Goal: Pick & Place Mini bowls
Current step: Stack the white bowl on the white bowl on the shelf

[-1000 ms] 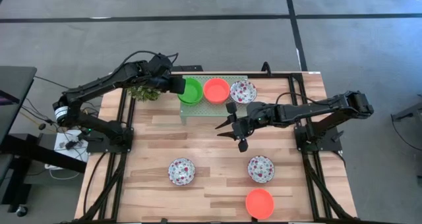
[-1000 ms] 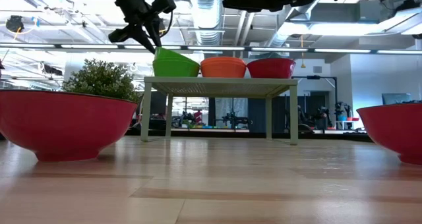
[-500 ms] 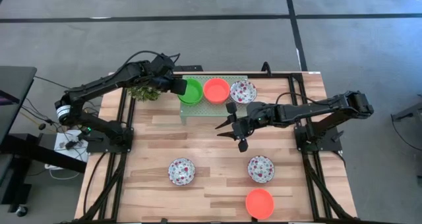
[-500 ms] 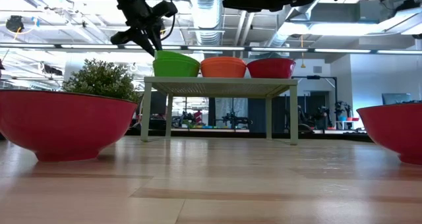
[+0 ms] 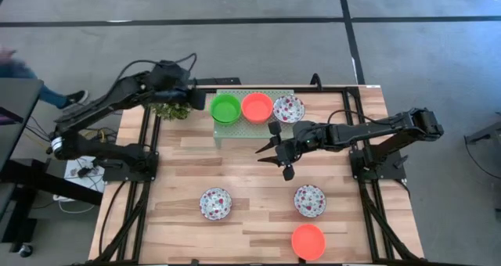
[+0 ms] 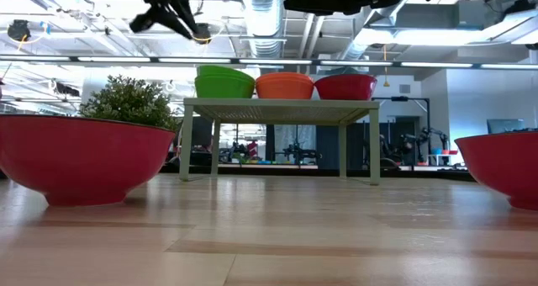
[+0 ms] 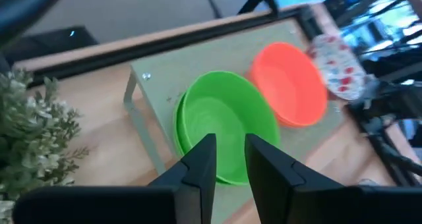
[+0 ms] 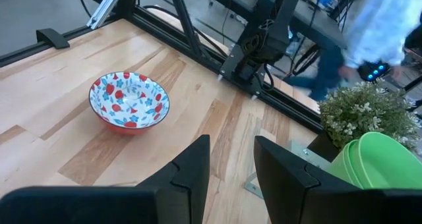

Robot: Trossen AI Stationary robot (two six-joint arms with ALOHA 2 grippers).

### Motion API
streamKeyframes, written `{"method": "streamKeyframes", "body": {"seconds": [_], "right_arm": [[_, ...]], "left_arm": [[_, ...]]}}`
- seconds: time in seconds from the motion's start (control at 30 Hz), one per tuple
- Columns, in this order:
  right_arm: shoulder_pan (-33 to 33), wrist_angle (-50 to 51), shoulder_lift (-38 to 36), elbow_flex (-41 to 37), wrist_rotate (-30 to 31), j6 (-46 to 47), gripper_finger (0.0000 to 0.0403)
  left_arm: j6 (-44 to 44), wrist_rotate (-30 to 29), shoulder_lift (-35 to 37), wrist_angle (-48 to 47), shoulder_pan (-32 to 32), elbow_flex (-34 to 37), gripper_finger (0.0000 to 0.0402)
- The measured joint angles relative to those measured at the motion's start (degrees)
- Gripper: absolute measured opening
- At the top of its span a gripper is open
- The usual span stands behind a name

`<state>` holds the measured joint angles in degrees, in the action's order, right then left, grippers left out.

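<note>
Three mini bowls sit in a row on the pale green stand [image 5: 249, 133] at the far side: green [image 5: 225, 108], orange [image 5: 257, 106] and floral [image 5: 289, 108]. The left wrist view shows the green bowl [image 7: 227, 132] resting in a second green one. Two floral bowls [image 5: 215, 203] [image 5: 310, 200] and an orange bowl [image 5: 308, 241] stand on the near part of the table. My left gripper [image 5: 197, 102] hangs open just left of the green bowl, above its rim, holding nothing [image 7: 229, 161]. My right gripper [image 5: 268, 151] waits open over the table's middle [image 8: 231, 165].
A small bushy plant [image 5: 168, 108] stands by the stand's left end, under my left arm. In the low view two red bowl sides [image 6: 80, 156] [image 6: 504, 164] loom close at either edge. A person [image 8: 369, 26] moves beyond the table's left side.
My left gripper has drawn back from the green bowl's left rim, rising and going toward the table's left edge. The green bowl stays on the stand.
</note>
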<state>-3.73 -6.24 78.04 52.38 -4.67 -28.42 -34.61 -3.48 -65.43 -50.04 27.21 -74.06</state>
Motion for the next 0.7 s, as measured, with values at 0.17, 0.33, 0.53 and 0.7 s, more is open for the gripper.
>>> {"method": "streamKeyframes", "body": {"seconds": [0.17, 0.33, 0.53, 0.7], "right_arm": [[0.0, 0.0, 0.0, 0.0, 0.0, 1.7, 0.0113], [0.0, 0.7, 0.0, 0.0, 0.0, 3.6, 0.0113], [0.0, 5.5, 0.0, 0.0, 0.0, 12.5, 0.0113], [-0.4, 8.3, 0.0, -0.2, 0.0, 21.0, 0.0113]], "left_arm": [[7.7, -3.8, 5.4, 0.5, -7.6, 2.2, 0.0081], [11.6, -17.7, 9.4, 8.4, -23.5, 14.0, 0.0081], [14.6, -31.1, 11.7, 25.4, -41.1, 30.3, 0.0081], [15.4, -37.2, 11.7, 40.0, -48.6, 41.3, 0.0081]]}}
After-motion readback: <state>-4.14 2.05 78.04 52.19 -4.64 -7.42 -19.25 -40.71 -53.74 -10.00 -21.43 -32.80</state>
